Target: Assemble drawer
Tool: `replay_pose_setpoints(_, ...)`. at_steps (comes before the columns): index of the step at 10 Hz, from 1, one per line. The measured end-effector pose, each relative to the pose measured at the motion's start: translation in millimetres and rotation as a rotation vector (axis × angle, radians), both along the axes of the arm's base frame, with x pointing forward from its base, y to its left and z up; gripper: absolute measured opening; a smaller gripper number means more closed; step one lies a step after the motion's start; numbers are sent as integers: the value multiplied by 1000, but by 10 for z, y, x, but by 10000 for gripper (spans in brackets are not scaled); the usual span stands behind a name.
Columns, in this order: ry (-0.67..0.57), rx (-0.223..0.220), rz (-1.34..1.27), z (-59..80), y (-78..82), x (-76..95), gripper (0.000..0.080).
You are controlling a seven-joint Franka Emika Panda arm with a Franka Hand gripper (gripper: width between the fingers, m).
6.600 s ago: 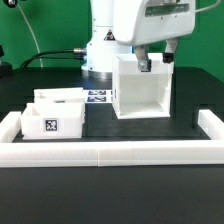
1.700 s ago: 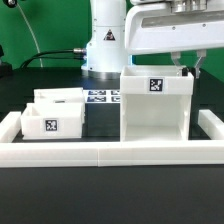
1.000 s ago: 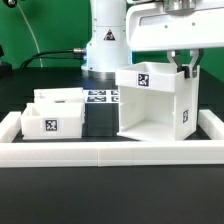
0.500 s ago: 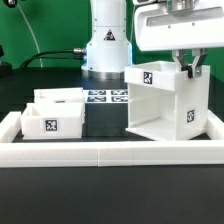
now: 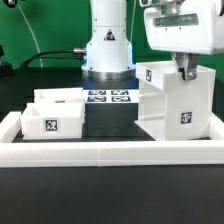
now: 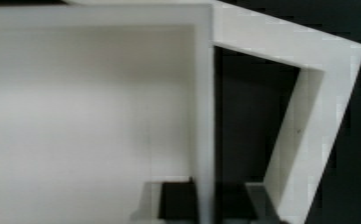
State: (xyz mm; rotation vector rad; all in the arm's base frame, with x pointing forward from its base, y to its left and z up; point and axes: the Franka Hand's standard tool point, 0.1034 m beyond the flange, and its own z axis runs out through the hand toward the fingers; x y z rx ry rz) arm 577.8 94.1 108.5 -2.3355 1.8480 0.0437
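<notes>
The large white boxy housing (image 5: pixel 178 103) stands at the exterior view's right, near the border wall, with tags on two faces. My gripper (image 5: pixel 184 70) is shut on the housing's top wall edge and holds it from above. In the wrist view the housing's thin wall (image 6: pixel 214 110) runs between my two dark fingertips (image 6: pixel 177 203), and the gripper (image 6: pixel 214 200) clamps that wall. Two small white trays (image 5: pixel 52 116) with tags sit at the exterior view's left, one behind the other.
A long low white border wall (image 5: pixel 110 151) runs along the front and up both sides. The marker board (image 5: pixel 110 97) lies flat behind the parts, at the foot of the robot base (image 5: pixel 107 45). A black mat covers the table.
The housing, held in my gripper, has turned about its vertical axis and shifted toward the exterior view's right; its open side no longer faces the camera. The trays have not moved.
</notes>
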Motion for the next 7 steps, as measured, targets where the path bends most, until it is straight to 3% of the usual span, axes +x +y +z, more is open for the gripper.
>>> replay_pose_setpoints(3,23,27,-163,2,-10,3,38)
replay_pose_setpoints(7,19,25,-135,-1,-12,5,38)
